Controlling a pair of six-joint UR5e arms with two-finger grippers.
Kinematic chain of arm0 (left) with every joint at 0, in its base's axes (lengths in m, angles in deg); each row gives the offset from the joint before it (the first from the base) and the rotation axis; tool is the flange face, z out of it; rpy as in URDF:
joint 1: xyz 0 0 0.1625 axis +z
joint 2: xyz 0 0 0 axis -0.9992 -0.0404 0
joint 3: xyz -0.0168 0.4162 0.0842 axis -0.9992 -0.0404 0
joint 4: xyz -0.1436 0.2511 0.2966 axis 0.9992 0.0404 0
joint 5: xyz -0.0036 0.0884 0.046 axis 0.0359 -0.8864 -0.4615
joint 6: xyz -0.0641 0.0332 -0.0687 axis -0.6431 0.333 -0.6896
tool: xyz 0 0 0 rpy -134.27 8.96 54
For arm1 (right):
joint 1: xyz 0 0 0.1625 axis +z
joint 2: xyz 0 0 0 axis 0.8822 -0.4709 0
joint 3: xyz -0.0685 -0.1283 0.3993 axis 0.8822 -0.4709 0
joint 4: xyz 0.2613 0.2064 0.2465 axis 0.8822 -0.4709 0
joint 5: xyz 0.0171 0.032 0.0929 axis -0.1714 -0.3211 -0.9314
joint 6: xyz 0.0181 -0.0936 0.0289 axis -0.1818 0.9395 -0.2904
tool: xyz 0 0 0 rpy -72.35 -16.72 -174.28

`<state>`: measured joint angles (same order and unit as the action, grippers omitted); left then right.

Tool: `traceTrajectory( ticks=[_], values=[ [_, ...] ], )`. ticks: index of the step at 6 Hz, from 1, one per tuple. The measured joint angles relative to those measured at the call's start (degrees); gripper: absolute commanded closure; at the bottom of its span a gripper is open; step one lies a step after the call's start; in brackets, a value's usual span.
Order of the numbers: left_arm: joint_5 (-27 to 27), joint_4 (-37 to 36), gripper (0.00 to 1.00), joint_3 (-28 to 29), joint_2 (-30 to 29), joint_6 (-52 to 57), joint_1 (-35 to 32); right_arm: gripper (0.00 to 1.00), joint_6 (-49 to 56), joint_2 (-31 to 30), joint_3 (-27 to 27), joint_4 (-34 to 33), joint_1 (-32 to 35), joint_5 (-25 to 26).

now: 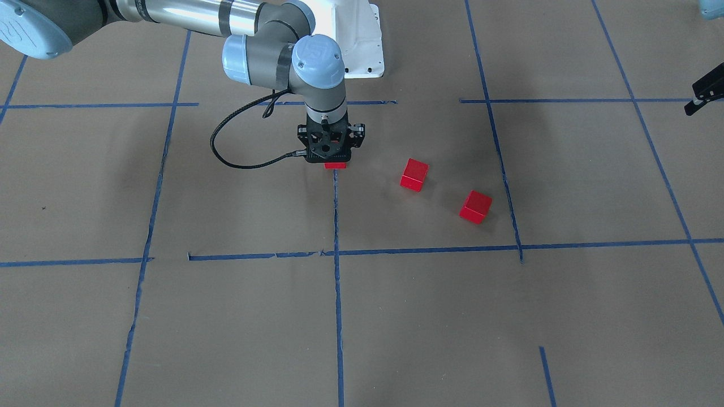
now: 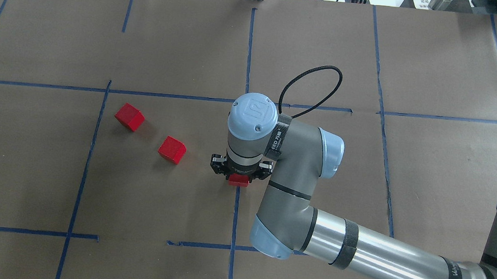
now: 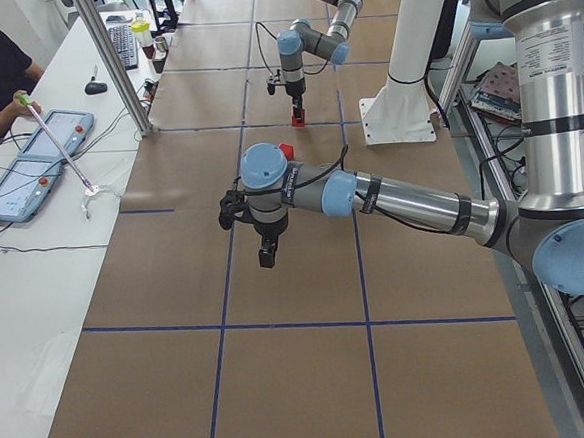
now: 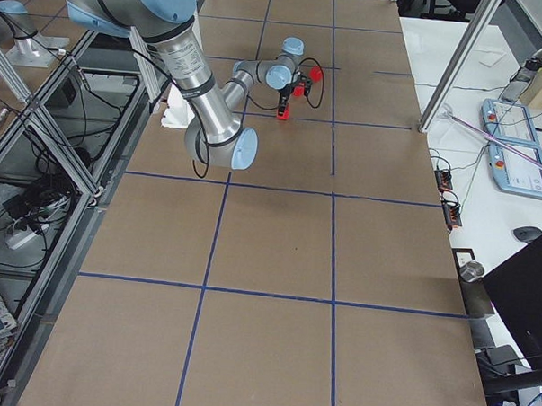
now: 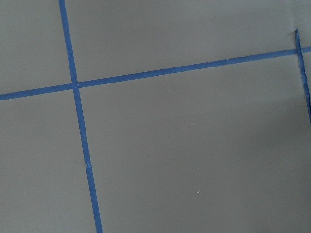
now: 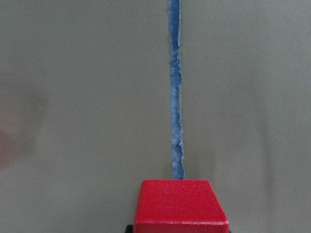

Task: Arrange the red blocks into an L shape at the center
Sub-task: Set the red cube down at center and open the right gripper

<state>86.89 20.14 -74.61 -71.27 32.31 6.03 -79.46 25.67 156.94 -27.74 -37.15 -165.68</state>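
Observation:
My right gripper (image 1: pixel 334 155) (image 2: pixel 239 174) points straight down, low over the brown paper, shut on one red block (image 1: pixel 335 165) (image 2: pixel 238 181). The block is over the center's blue tape line (image 1: pixel 336 215) (image 6: pixel 176 97). In the right wrist view the block (image 6: pixel 180 206) is at the bottom edge. I cannot tell if it touches the paper. The two other red blocks (image 1: pixel 414 174) (image 1: pixel 475 206) lie apart on the paper toward the robot's left (image 2: pixel 172 149) (image 2: pixel 129 117). My left gripper (image 1: pixel 704 96) is far off; I cannot tell whether it is open or shut.
The white robot base (image 1: pixel 362 39) stands behind the right gripper. A black cable (image 1: pixel 226 152) loops beside the right wrist. An operator with tablets (image 3: pixel 27 162) sits at the white side table. The left wrist view shows only paper and tape lines (image 5: pixel 77 121).

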Motion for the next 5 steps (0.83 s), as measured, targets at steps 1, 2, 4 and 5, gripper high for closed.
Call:
traceTrajectory(
  ticks=[1,2,4,5],
  values=[
    [0.0,-0.02,0.0,-0.01,0.05,0.01,0.0,0.92,0.04,-0.2,0.01,0.02,-0.03,-0.01],
    [0.0,-0.04,0.0,-0.01,0.06,-0.01,0.0,0.9,0.06,-0.23,0.04,0.04,-0.13,-0.02],
    [-0.02,-0.07,0.0,-0.01,0.07,0.0,0.0,0.81,1.54,-0.32,0.09,0.04,-0.34,0.3],
    [-0.04,-0.05,0.0,-0.01,0.07,0.04,-0.01,0.4,2.38,-0.35,0.1,0.02,-0.47,0.47]
  ],
)
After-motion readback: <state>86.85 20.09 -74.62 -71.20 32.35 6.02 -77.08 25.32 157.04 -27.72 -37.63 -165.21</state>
